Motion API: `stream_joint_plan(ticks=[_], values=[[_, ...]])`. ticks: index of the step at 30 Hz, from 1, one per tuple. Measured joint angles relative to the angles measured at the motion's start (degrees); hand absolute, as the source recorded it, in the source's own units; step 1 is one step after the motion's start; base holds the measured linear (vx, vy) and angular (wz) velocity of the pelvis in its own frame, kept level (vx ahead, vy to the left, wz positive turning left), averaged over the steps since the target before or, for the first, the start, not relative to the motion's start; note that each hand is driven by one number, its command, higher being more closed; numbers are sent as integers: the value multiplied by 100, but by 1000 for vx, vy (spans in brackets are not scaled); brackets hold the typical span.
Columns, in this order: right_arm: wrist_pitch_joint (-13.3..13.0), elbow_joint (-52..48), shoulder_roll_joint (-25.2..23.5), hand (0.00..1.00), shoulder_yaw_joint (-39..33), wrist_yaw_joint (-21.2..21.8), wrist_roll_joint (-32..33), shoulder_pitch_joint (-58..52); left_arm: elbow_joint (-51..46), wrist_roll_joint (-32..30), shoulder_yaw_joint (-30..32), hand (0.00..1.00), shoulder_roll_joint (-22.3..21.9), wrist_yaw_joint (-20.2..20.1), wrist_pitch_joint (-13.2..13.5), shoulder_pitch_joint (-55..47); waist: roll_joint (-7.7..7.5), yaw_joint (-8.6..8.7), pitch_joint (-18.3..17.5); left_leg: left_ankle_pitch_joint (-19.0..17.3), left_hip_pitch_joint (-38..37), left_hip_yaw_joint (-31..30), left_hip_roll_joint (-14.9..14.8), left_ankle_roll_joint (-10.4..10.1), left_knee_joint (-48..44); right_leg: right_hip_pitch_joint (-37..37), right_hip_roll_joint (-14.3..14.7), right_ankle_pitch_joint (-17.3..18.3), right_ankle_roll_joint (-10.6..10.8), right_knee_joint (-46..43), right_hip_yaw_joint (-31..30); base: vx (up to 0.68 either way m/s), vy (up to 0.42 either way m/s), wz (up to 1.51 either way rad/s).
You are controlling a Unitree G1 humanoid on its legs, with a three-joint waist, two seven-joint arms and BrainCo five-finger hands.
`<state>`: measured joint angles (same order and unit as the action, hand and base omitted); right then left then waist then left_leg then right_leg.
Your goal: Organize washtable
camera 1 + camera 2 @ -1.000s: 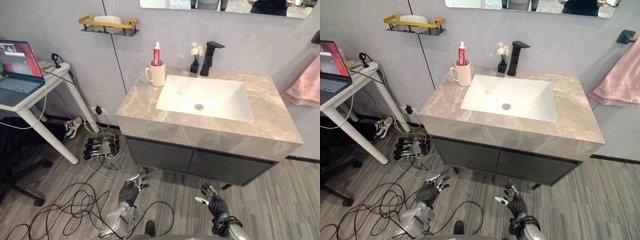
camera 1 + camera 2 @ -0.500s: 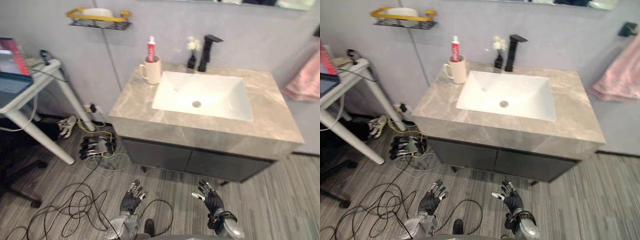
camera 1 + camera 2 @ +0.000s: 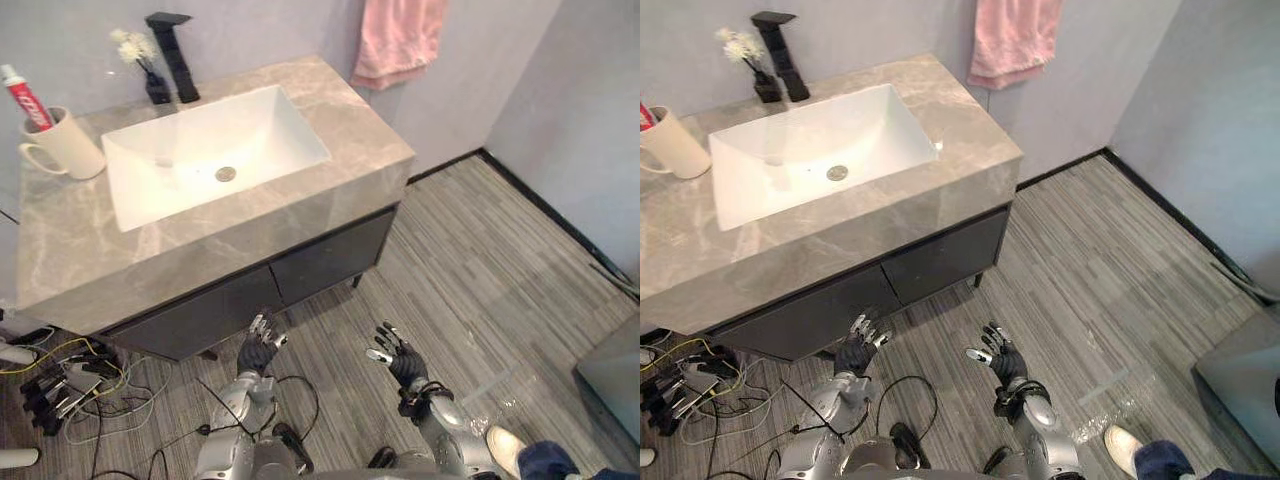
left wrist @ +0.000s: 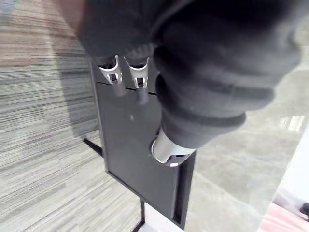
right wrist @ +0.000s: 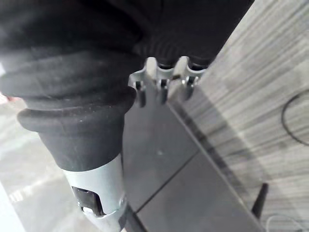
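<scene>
The washtable has a grey marble counter [image 3: 340,130] with a white sink [image 3: 200,150] set in it. A cream mug [image 3: 62,148] holding a red toothpaste tube [image 3: 25,100] stands at the counter's left. A black faucet [image 3: 170,50] and a small vase of white flowers [image 3: 140,70] stand behind the sink. A pink towel [image 3: 400,35] hangs on the wall to the right. My left hand [image 3: 258,350] and right hand [image 3: 400,362] hang low over the floor in front of the dark cabinet, both open with fingers spread and holding nothing.
Dark cabinet doors [image 3: 290,280] sit under the counter. Cables and a power strip [image 3: 50,390] lie on the floor at lower left. A person's shoe [image 3: 505,450] shows at lower right, near a grey object [image 3: 610,380]. Striped grey flooring stretches to the right.
The camera has swung to the right: the laptop table and wall shelf have left the picture, the towel now shows nearer the middle and more right-hand floor came in. Both hands stay low and open.
</scene>
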<state>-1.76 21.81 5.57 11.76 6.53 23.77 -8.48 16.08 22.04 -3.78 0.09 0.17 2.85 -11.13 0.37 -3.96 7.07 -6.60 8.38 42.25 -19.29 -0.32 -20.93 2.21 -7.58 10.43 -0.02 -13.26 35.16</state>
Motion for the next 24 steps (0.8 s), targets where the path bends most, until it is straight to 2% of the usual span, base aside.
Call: stream_joint_plan(ticks=[4,7,9,11,12,13,14,15,16,17,18,20,22,24], values=[[-1,-204,63,0,-59,0,-255,-403,209,-7,-219,0,28,-18,-16,-46,-123,23,-61,253,-77,-63,-8,-170,326,-125,254,-126,-101,377,-6,-31,-121,-3],[-4,-381,51,0,-241,-9,-361,-662,224,-47,-339,0,20,-13,-16,-26,-133,56,-57,391,-304,-9,75,-212,579,-310,324,-225,-135,602,-63,-12,-48,-9],[-4,-470,52,0,-242,-10,-362,-708,250,-35,-337,0,23,-5,-16,-6,-134,157,-56,403,-461,-68,113,-222,628,-454,353,-272,-152,724,-111,-28,-1,-19],[-10,-532,36,0,-233,-11,-358,-656,249,-34,-275,0,22,9,-14,18,-139,131,-53,403,-488,-832,157,-222,540,-509,434,-368,-162,851,-407,-30,2,-65],[-14,-535,-60,0,-168,-12,-348,-544,246,-36,-211,0,26,37,-13,43,-166,128,-25,393,-341,-1624,191,-210,233,-529,475,-433,-200,919,-630,-6,8,-94],[-24,-528,-146,0,-119,-18,-305,-415,236,-36,-135,0,76,93,-12,62,-213,66,48,159,-175,-2495,326,-165,-51,-525,425,-470,-225,932,-876,-39,112,-125],[-25,-512,-133,0,-57,-15,-275,-313,225,-36,-88,0,42,136,-12,60,-218,-63,96,-164,-100,-3627,692,-279,-249,-408,420,-473,-237,872,-1242,-77,247,-189],[-25,-504,-92,0,29,-10,-217,-181,175,-34,-50,0,30,152,-14,47,-87,-272,139,-427,-100,-4904,1162,-374,-478,-234,500,-468,-288,749,-1742,-77,269,-203],[-31,-503,-76,0,77,-3,-183,-98,128,-33,-40,0,30,157,-14,48,-10,-328,156,-540,-100,-5419,1343,-400,-549,-157,576,-478,-298,690,-1975,-53,234,-201],[-32,-424,-87,0,170,0,-174,-21,-26,-32,33,0,30,164,-10,8,116,-335,116,-724,-142,-6185,1504,-477,-648,-46,676,-515,-263,651,-2286,-14,168,-157],[-29,-388,-89,0,235,7,-174,16,-186,-33,157,0,15,163,0,-31,62,-328,110,-752,-280,-6820,1696,-502,-702,59,744,-608,-167,706,-2620,4,127,-137],[-28,-385,-88,0,291,79,-175,17,-354,-35,241,0,-5,162,14,-62,-5,-353,107,-834,-287,-7061,1870,-536,-823,89,760,-920,-81,971,-3067,3,136,-125],[-28,-346,-84,0,295,124,-176,35,-552,-36,282,0,-24,124,23,-161,18,-383,95,-1042,-399,-7049,1884,-524,-776,83,787,-1160,26,1201,-3433,-38,215,-105],[-31,-242,-77,0,270,124,-166,12,-630,-47,188,0,-49,99,24,-126,7,-309,88,-1198,-431,-7022,1936,-297,-539,130,708,-1337,134,1401,-3608,-63,247,-43]])
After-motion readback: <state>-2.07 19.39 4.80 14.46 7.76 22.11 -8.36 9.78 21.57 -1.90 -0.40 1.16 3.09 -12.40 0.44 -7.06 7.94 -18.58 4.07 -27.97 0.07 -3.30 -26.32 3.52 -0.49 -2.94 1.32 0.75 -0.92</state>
